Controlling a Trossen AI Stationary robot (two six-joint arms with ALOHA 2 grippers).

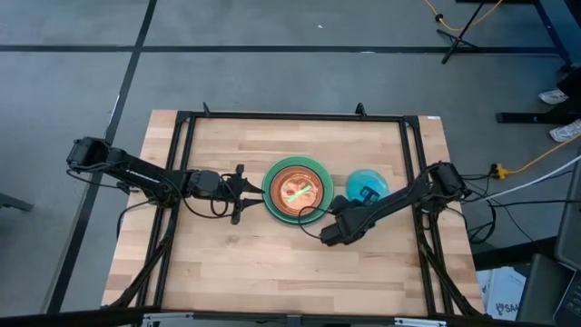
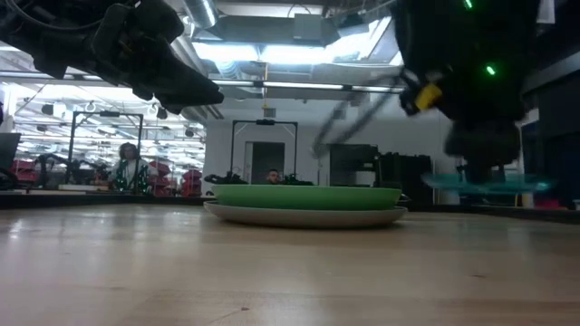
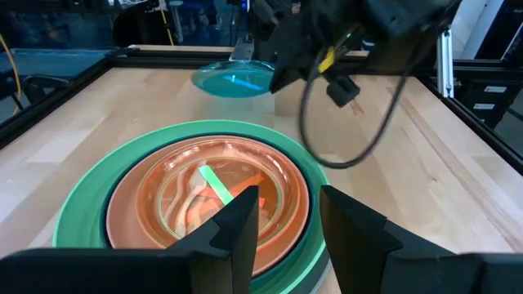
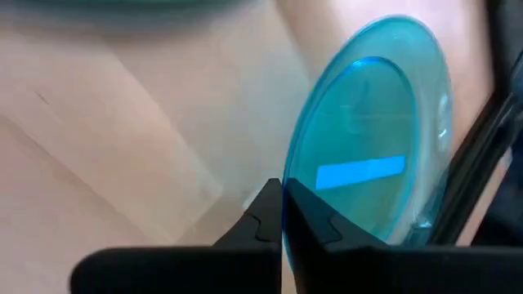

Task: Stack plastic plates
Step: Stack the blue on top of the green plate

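A stack of plates (image 1: 295,191) stands mid-table: a grey one (image 2: 304,216) at the bottom, then light green (image 3: 90,192) and dark teal (image 3: 108,214), with translucent orange (image 3: 163,188) nested on top. My left gripper (image 1: 243,193) hovers open just left of the stack, its fingers (image 3: 241,224) above the stack's rim and touching nothing. To the right of the stack, my right gripper (image 4: 283,214) is shut on a small translucent cyan plate (image 1: 368,182). My right gripper pinches the cyan plate's rim (image 4: 288,181) between its two fingers, and the plate reaches away beyond the fingertips. The plate (image 2: 489,184) is lifted clear of the table and lies about level below the gripper.
A black frame (image 1: 290,116) runs around the work area on the wooden table. Bare tabletop (image 1: 272,263) lies on the near side of the stack. Cables hang from the right arm (image 3: 327,122) over the table. People show in the room behind (image 2: 131,167).
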